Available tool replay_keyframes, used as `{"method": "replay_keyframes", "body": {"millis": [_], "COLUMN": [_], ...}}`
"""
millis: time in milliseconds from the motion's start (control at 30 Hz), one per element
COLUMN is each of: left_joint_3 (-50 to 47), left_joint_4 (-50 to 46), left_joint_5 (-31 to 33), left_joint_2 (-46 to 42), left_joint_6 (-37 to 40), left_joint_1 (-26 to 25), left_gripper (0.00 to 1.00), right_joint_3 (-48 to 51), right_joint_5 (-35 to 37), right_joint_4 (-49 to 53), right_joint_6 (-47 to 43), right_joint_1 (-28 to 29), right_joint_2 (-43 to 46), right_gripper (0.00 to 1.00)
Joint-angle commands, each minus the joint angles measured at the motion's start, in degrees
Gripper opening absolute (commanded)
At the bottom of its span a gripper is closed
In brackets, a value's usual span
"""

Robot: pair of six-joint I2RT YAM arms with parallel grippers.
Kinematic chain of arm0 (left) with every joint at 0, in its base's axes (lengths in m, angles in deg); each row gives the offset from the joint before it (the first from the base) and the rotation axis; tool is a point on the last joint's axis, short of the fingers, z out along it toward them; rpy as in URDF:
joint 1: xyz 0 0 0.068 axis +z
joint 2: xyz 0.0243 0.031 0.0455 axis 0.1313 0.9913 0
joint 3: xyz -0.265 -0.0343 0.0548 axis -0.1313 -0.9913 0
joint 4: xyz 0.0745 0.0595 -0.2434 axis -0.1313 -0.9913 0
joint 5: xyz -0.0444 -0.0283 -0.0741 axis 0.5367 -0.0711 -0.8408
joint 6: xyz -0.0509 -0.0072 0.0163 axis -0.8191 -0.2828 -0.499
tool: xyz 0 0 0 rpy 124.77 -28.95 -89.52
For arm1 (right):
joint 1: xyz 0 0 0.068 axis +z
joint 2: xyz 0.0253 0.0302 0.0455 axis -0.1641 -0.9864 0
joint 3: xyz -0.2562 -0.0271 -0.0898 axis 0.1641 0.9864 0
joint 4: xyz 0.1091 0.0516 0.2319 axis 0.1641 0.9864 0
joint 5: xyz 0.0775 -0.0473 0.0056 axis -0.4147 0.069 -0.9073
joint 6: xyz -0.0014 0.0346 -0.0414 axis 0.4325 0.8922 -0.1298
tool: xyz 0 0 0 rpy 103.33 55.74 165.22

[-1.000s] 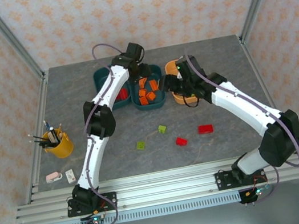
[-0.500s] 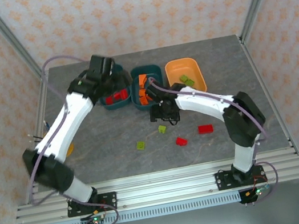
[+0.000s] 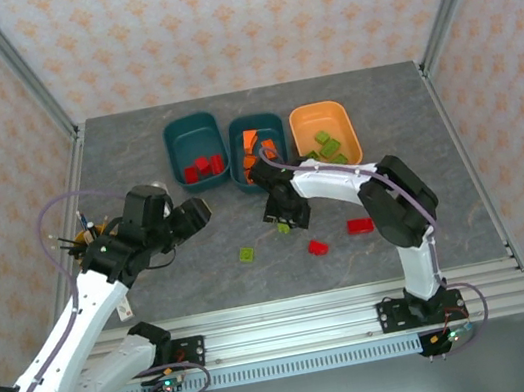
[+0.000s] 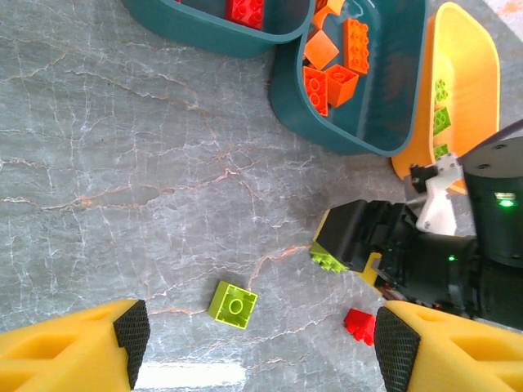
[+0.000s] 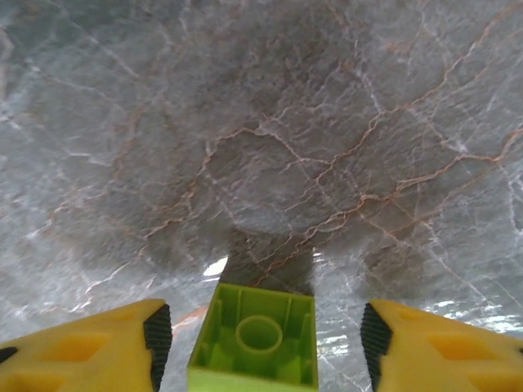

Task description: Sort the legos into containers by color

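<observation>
Green brick (image 5: 255, 347) sat between spread fingers of right gripper (image 5: 263, 325), unclamped; we saw left gripper (image 4: 263, 336) wide apart above grey table (image 4: 122, 163).

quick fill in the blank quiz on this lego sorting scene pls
The left teal tub holds only ___ bricks.
The orange tub holds only ___ bricks.
The lego between the right gripper's open fingers is ___.
The number of red legos lying loose on the table is ___.
Missing words: red; green; green; two.
</observation>
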Motion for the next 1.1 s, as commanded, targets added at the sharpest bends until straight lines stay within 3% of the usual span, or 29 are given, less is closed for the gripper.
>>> {"method": "replay_keyframes", "body": {"millis": [0,100,300,400,667,867,1067], "left_joint_3": [0.0,0.5,0.3,0.3,3.0,11.0,16.2], "left_joint_4": [-0.8,-0.8,0.0,0.8,4.0,6.0,12.1], "left_joint_5": [-0.2,-0.5,-1.1,-1.4,-3.0,-2.6,-3.6], "left_joint_2": [-0.7,-0.2,0.9,1.8,6.5,15.3,24.1], "left_joint_6": [-1.3,-1.1,-0.7,-0.4,0.6,2.5,0.5], "left_joint_1": [-0.7,-0.7,-0.9,-1.3,-4.5,-9.5,-10.1], "left_gripper": [0.76,0.76,0.76,0.75,0.75,0.75,0.75], "right_joint_3": [-0.5,-0.5,0.3,0.1,-4.0,-6.3,-13.3], "right_joint_5": [0.3,-0.4,-1.6,-0.9,8.1,15.4,9.2], "right_joint_4": [0.2,0.0,-0.6,-0.6,5.9,9.0,3.6], "right_joint_6": [2.2,2.6,4.1,4.1,-3.0,-12.5,-19.0], "right_joint_1": [0.2,0.2,0.2,0.2,-0.7,-9.9,-20.5], "right_joint_2": [-0.6,-1.3,-1.1,-0.5,5.8,13.0,6.4], "right_gripper": [0.57,0.48,0.43,0.34,0.26,0.26,0.27]}}
